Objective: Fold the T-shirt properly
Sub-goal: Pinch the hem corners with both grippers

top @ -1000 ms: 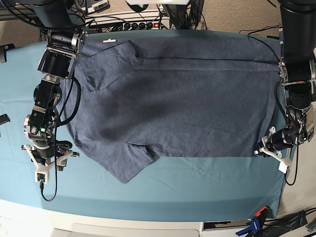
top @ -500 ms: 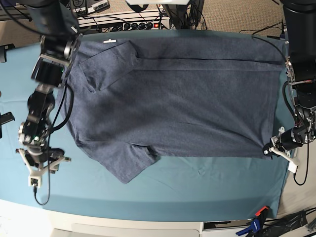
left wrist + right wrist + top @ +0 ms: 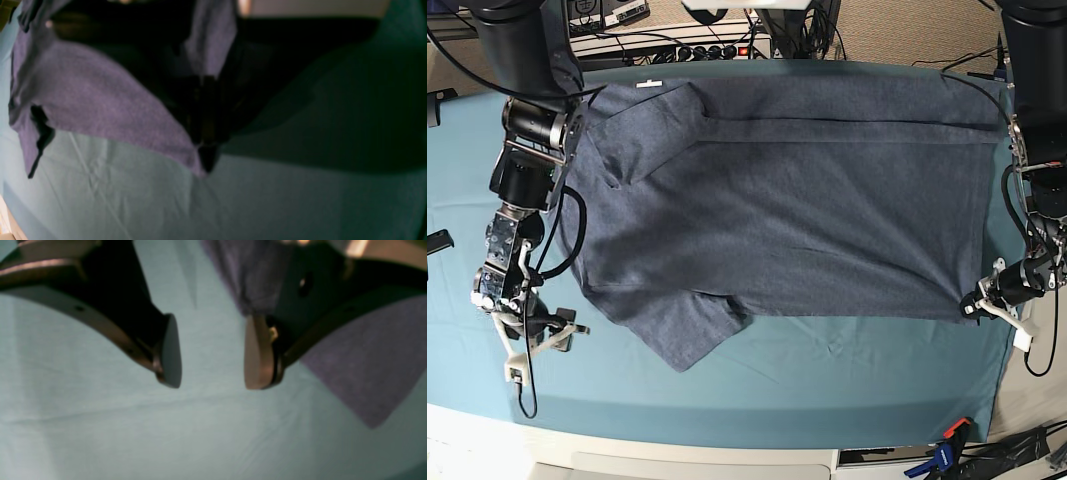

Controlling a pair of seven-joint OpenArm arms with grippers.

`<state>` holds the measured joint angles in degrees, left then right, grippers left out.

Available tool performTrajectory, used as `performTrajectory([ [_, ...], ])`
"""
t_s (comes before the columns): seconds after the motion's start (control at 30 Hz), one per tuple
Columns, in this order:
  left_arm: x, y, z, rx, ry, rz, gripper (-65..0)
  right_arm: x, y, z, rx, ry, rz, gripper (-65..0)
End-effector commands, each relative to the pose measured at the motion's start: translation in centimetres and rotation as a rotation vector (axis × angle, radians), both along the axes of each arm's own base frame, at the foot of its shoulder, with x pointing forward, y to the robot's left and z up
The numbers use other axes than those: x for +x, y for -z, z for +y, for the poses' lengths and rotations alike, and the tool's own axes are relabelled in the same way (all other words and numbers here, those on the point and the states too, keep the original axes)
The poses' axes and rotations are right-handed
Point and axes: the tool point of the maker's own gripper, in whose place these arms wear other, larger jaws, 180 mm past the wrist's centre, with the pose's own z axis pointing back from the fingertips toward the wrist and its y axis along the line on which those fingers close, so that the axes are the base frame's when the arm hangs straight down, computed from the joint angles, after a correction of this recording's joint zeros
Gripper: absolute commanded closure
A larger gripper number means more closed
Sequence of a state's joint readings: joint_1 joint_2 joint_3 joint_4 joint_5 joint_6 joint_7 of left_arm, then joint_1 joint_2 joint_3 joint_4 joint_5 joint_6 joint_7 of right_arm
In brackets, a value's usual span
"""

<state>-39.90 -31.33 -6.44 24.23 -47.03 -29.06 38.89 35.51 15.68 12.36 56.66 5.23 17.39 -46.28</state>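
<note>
your left gripper [image 3: 975, 308] pinches the heathered blue-grey cotton t-shirt [image 3: 787, 200] at lower right; your right gripper [image 3: 211, 353] gapes empty at lower left.

Left wrist view is smearing badly; the left gripper [image 3: 206, 156] is showing only as a dark shape, so its fingers are not separating out from the shadow above them. Whether cloth is sitting between them cannot be told here. The T-shirt [image 3: 100, 106] beside it is running off the top edge.

Right wrist view is also soft. The right gripper [image 3: 213, 350] is losing both finger bases past the top edge. Behind its right-hand finger, the shirt's edge is disappearing.

From the base view, the left gripper's tips are too small to read, and the shirt corner beside them is blurring into them.
</note>
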Motion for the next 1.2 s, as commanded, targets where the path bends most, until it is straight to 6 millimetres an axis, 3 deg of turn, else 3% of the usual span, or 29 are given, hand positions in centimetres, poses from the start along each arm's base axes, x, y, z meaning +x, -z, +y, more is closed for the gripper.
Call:
performTrajectory([
  [0.0, 1.8, -3.0, 1.1, 0.001, -0.019, -0.085, 0.0, 1.1, -2.4, -0.6, -0.012, 0.009, -0.067, -31.6],
  [0.43, 1.9, -3.4, 0.7, -0.022, -0.005, -0.103, 0.0, -1.8, 2.5, 0.4, 0.012, -0.036, 0.021, -32.7],
  [0.53, 1.9, -3.4, 0.6, -0.022, 0.003, -0.108, 0.0, -1.8, 2.5, 1.1, 0.052, -0.048, 0.001, -36.6],
  [0.93, 1.8, -3.4, 0.5, -0.022, 0.006, -0.102, 0.0, -0.7, 2.3, 3.9, 0.118, -0.077, -0.069, -36.6],
  [1.17, 1.8, -3.4, 0.5, -0.022, 0.006, -0.103, 0.0, -0.8, 2.5, 3.4, 0.064, -0.078, -0.058, -36.6],
])
